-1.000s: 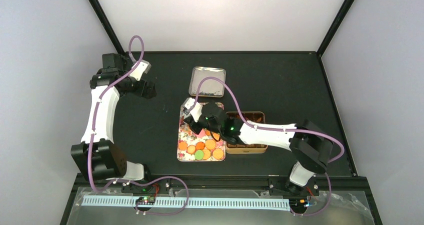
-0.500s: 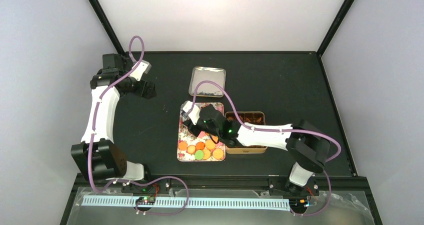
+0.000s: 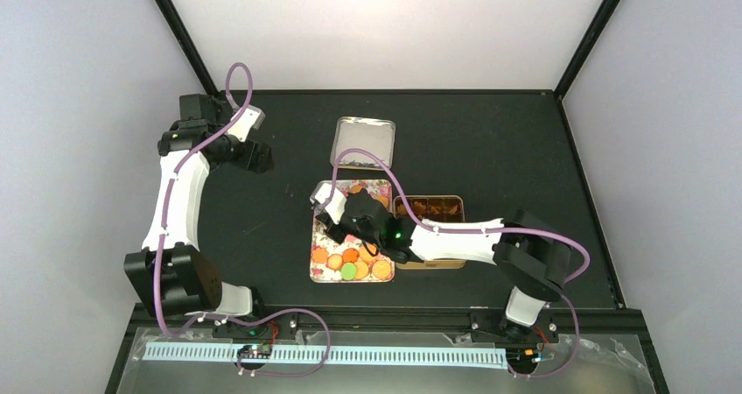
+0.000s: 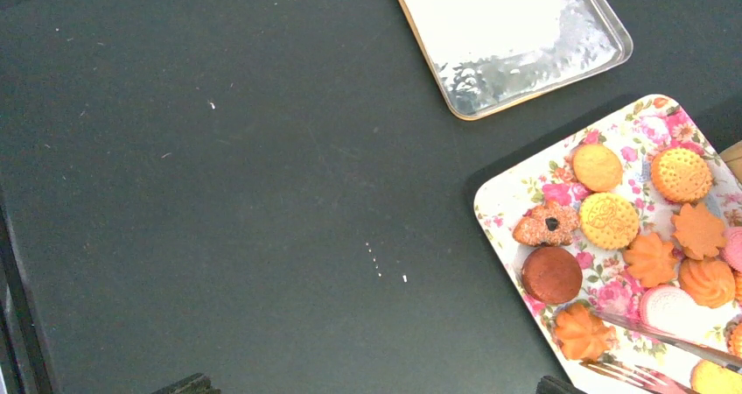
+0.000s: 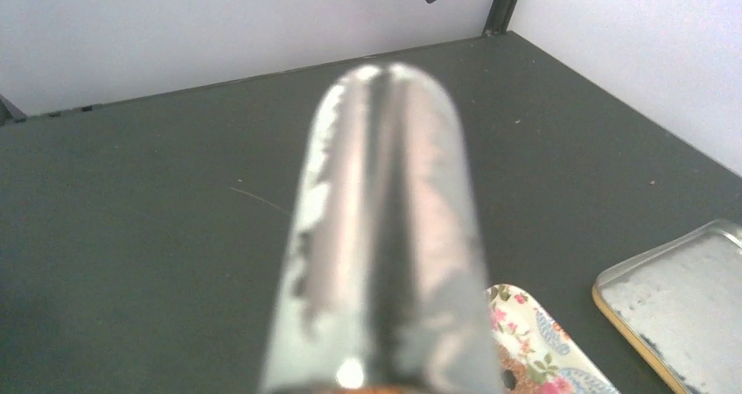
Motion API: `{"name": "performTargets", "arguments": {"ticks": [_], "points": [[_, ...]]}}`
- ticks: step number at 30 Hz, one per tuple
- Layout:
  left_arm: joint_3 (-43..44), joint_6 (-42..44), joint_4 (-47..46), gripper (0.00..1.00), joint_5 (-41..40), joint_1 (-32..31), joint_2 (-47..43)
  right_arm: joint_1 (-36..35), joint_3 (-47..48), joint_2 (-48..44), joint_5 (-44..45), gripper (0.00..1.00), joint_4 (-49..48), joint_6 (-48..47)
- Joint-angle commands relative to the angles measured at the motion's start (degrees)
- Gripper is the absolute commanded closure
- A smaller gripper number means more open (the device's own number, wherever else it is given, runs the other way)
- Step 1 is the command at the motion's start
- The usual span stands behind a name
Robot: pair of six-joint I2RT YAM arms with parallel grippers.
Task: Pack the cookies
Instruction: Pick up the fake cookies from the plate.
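Table (image 3: 525, 149): black and matte, boxed in by pale walls (image 3: 394, 26)
Cookies (image 3: 350, 258): spread over a floral tray (image 4: 503, 210) near the middle of the table; mostly round and orange, with one green at the near edge, one dark brown round, a pink one and a few leaf shapes
Right end effector (image 3: 337, 223): reaches in from the right, low over the middle of the tray; narrowly closed on a metal utensil (image 5: 381, 236), whose shiny, blurred end fills the right wrist view; the left wrist view shows its thin metal tips over the cookies
Tin (image 3: 437, 263): gold-edged, just beside the tray on its right, partly under the right arm; brownish contents at its far end, too small to tell
Left end effector (image 3: 254, 155): far left of the table, well apart from the tray; fingers (image 4: 188, 383) spread wide, holding nothing
Lid (image 3: 363, 142): silver, lying flat beyond the tray; near its far edge but apart
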State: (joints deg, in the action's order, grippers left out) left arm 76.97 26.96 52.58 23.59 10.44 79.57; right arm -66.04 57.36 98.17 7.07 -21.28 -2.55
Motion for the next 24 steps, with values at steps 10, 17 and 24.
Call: {"name": "performTargets", "arguments": {"ticks": [10, 17, 24], "points": [[0.37, -0.06, -1.40, 0.04, 1.88, 0.34, -1.29, -0.54, -0.14, -3.90, 7.39, 0.99, -2.81, -2.02], [0.57, -0.49, -1.69, 0.05, 2.42, 0.36, -1.05, 0.28, -2.88, -12.75, 10.95, 0.99, -0.99, -2.98], [0.30, -0.76, -2.31, 0.05, 2.67, 0.33, -1.05, 4.56, -12.41, -28.88, 15.53, 0.99, 7.19, 0.52]]}}
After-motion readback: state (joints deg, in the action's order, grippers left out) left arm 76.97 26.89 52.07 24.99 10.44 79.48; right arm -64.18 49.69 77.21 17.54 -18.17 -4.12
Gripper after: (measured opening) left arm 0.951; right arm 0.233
